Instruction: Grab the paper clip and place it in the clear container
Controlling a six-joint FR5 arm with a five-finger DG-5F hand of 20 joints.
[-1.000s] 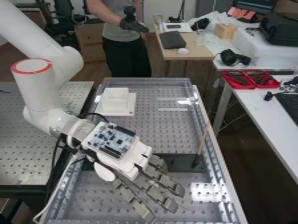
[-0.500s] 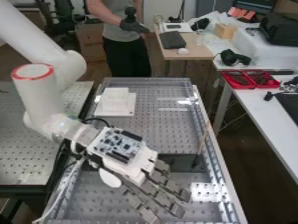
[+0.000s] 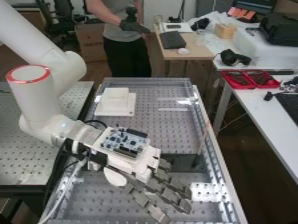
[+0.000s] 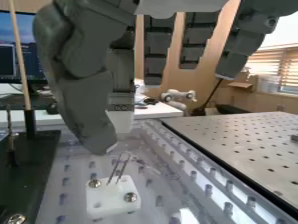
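Hand (image 3: 143, 167): hangs over the near half of the bench, back upward, with a circuit board (image 3: 124, 141) on it.
Fingers (image 4: 157, 47): nearly straight, spread with gaps between, pinching nothing.
Thumb (image 4: 80, 95): points down, tip just beside the paper clip; cannot tell whether touching.
Paper clip (image 4: 123, 170): stands nearly upright, slightly tilted, on a small white block (image 4: 103, 200) with screws in it.
Bench top (image 3: 153, 95): grey, dotted with rows of holes, bright with glare in patches, edged by slotted rails.
Dark plate (image 4: 33, 170): lies on the bench, near the white block, with a thin wooden stick (image 4: 20, 55) upright on it.
White stack (image 3: 116, 97): sits at the far part of the bench top.
Side table (image 3: 26, 145): metal, perforated, alongside the bench.
White table (image 3: 259, 112): across a gap from the bench, carries red trays (image 3: 251, 86).
Room: holds a pale wooden desk (image 3: 188, 51), a cardboard box (image 3: 91, 42) and a window with blinds (image 4: 273, 62).
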